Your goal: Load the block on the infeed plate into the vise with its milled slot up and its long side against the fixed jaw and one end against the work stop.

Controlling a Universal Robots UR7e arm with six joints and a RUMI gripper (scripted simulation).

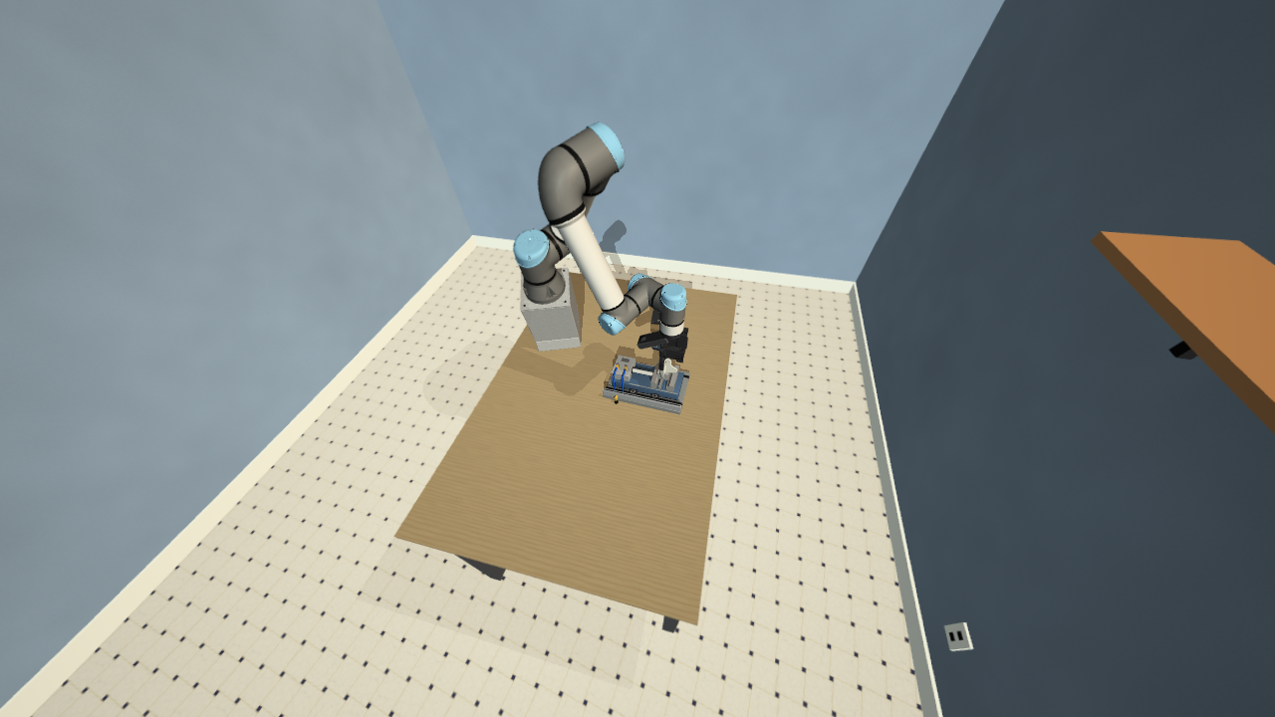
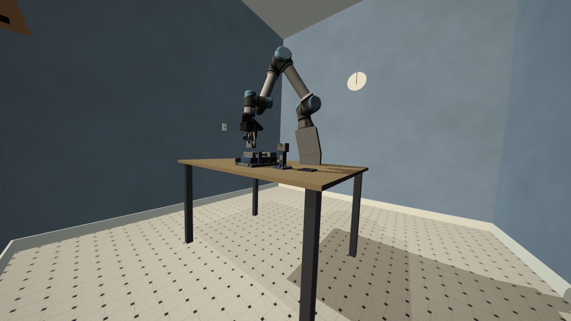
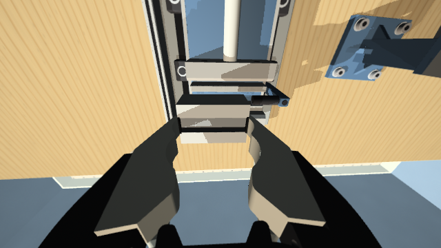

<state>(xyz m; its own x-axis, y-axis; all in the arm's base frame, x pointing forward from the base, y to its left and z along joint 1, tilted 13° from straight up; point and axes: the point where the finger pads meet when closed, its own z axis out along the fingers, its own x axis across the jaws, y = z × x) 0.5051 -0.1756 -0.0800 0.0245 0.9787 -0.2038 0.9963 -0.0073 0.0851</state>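
Observation:
My gripper [image 3: 213, 116] [image 2: 250, 140] is shut on the part [image 3: 213, 111] [image 2: 250, 145], a grey block, with a jaw at each end. The part hangs level above the vise [image 2: 255, 161] [image 1: 643, 402]. Its long slot faces up toward the wrist camera. In the wrist view the movable jaw [image 3: 227, 71] on the cylinder rod [image 3: 231, 31] lies beyond the part. One low bar [image 3: 227, 88] and the black work stop [image 3: 264, 100] show beside it. The fixed jaw is mostly hidden behind the part. The V-block [image 2: 282, 147] holds nothing.
The V-block's stand has a blue bolted base [image 3: 351, 55], right of the vise in the wrist view. The low dark infeed plate [image 2: 307, 170] lies beyond that stand on the table [image 2: 223, 164] [image 1: 570, 499]. The arm's pedestal [image 1: 552, 323] stands at the table's edge.

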